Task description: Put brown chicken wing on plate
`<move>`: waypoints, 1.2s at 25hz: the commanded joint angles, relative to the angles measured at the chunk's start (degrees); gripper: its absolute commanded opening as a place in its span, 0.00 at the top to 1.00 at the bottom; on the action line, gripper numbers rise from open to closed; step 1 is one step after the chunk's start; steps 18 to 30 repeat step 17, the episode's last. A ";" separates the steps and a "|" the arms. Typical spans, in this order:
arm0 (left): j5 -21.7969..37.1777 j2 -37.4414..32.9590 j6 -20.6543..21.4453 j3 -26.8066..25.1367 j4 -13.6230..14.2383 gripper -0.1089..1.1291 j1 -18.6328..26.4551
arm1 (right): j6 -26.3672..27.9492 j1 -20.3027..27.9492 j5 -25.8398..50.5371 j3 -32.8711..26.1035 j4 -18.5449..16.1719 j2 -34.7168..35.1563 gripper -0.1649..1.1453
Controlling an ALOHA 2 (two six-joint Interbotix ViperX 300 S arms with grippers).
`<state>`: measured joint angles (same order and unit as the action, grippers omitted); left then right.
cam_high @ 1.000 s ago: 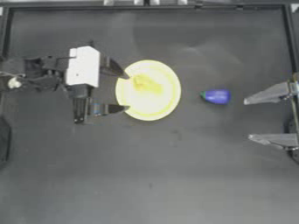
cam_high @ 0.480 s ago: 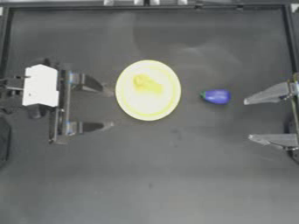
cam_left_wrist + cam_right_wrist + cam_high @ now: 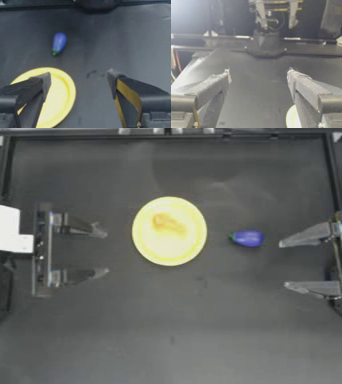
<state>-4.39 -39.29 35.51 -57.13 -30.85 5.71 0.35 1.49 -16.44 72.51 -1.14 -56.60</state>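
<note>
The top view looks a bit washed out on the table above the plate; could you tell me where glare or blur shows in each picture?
Top view: a pale sheen lies on the table beyond the plate, and the brown chicken wing is a soft smear. Left wrist view: the blue object is fairly crisp, the left gripper blurred. Right wrist view: bright glare in the upper left corner, beyond the table; the right gripper looks soft.

In the left wrist view the plate (image 3: 61, 95) is partly hidden behind one jaw of the left pincer (image 3: 78, 82) and cut off at the frame's edge — the brown chicken wing cannot be seen there. In the right wrist view only a sliver of plate rim shows, cut by the edge.
</note>
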 commanded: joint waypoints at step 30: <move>-4.66 -8.00 -0.97 -6.42 -1.32 0.10 -2.90 | 0.00 -0.09 -0.26 0.35 0.26 0.26 0.13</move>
